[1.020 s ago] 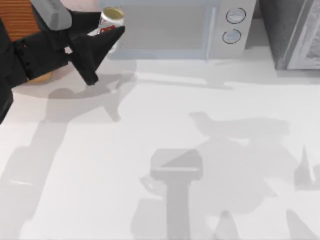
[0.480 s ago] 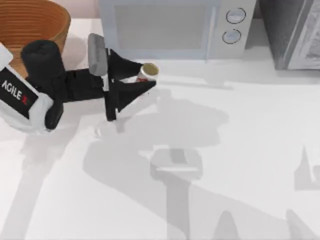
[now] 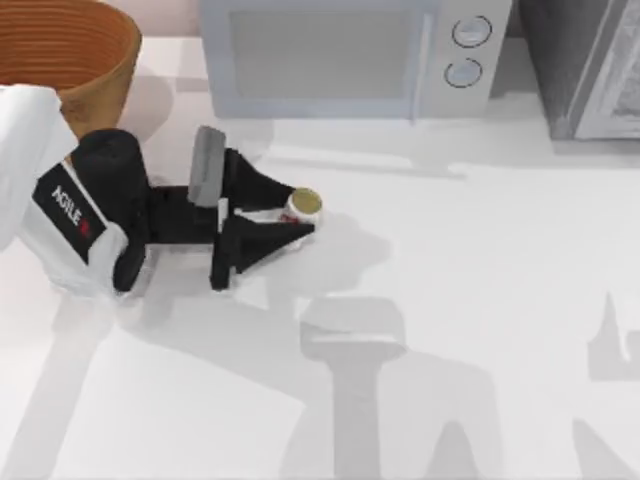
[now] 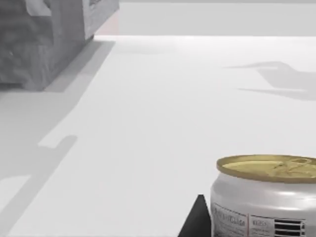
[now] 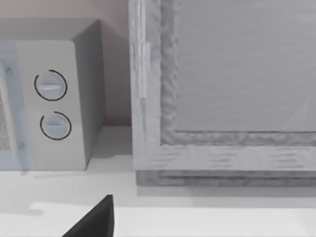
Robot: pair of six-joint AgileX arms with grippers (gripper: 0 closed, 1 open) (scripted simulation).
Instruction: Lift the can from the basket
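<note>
The can (image 3: 303,204), white with red markings and a gold top, stands upright outside the basket, low over the table in front of the microwave. My left gripper (image 3: 300,212) is shut on the can, its black fingers on either side. In the left wrist view the can (image 4: 266,197) is close up, with one fingertip (image 4: 197,219) beside it. The woven orange-brown basket (image 3: 105,45) sits at the back left corner, behind my left arm. My right gripper (image 5: 94,222) is parked facing the microwave and the cabinet.
A grey microwave (image 3: 340,55) stands along the back edge, with a grey cabinet (image 3: 590,65) to its right. White tabletop stretches across the middle, front and right, crossed by arm shadows.
My left gripper carried the can from beside the basket, rightward and toward the front, and came down low over the table. The basket came back into full view.
</note>
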